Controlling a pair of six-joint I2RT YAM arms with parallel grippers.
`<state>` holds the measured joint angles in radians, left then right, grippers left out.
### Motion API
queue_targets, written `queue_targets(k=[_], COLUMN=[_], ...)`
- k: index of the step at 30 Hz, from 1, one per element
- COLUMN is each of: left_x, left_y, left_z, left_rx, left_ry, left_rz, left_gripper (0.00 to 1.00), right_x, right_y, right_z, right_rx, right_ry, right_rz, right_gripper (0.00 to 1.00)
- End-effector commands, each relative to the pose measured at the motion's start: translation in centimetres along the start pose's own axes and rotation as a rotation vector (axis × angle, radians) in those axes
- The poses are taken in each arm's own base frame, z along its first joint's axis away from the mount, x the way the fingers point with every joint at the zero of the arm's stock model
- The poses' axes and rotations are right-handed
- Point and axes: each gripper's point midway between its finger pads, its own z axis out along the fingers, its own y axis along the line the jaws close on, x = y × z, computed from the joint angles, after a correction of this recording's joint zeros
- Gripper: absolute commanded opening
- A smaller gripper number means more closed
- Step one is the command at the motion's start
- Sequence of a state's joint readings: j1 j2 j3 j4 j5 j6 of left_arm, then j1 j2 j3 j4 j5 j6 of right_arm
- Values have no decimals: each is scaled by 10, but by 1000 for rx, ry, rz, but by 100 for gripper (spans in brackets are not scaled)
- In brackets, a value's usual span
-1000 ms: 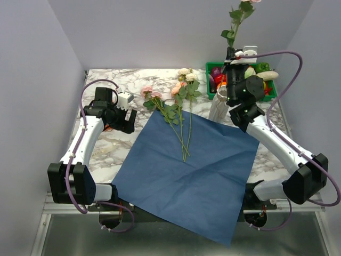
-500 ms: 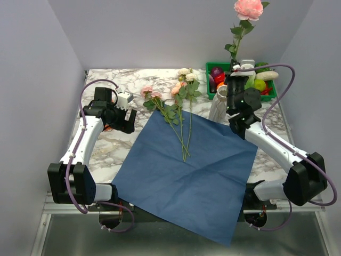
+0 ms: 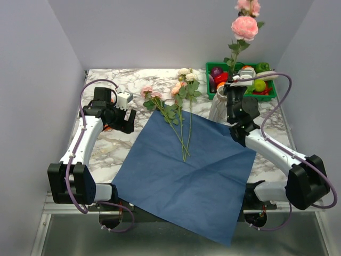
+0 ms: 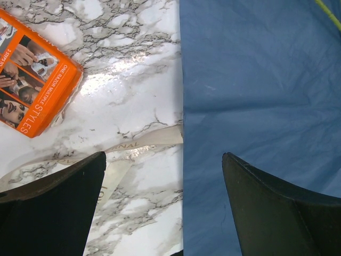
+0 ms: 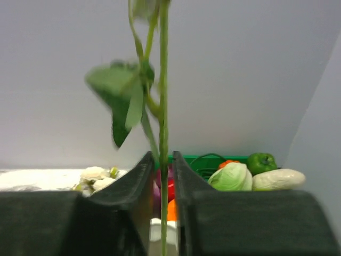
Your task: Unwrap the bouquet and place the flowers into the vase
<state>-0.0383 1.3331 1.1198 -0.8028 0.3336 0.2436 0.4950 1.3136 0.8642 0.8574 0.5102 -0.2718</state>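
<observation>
Pink rose [image 3: 244,26] stands upright over the vase [image 3: 217,111], its stem [image 5: 163,106] between the slightly parted, unclenched fingers of the right tool [image 5: 163,160]. Other flowers [image 3: 181,104] lie across the far edge of the blue paper [image 3: 186,170], while the left tool [image 4: 163,157] gapes wide over the desk [image 4: 133,106].

The paper [image 3: 186,176] lies mid-surface [image 3: 133,80] with the flowers [image 3: 178,106] across its far edge, the vase [image 3: 217,110] by its far right corner, and the crate [image 3: 210,69] behind the vase.
</observation>
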Motion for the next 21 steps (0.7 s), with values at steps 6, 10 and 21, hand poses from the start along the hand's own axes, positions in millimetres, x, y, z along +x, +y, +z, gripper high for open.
queue_targets(k=[6, 10, 21], left_x=[-7, -7, -7], left_y=[-2, -2, -2], left_z=[-12, -12, -11], left_rx=[5, 4, 6], left_ry=[-39, -37, -31], left_rz=[22, 23, 8], left_gripper=[99, 99, 99], right_x=[5, 10, 18], right_y=[12, 19, 100], right_z=[-39, -59, -140], right_rx=[-164, -239, -559], right_ry=[43, 104, 253], right_rz=[105, 160, 93], right_gripper=[61, 67, 82])
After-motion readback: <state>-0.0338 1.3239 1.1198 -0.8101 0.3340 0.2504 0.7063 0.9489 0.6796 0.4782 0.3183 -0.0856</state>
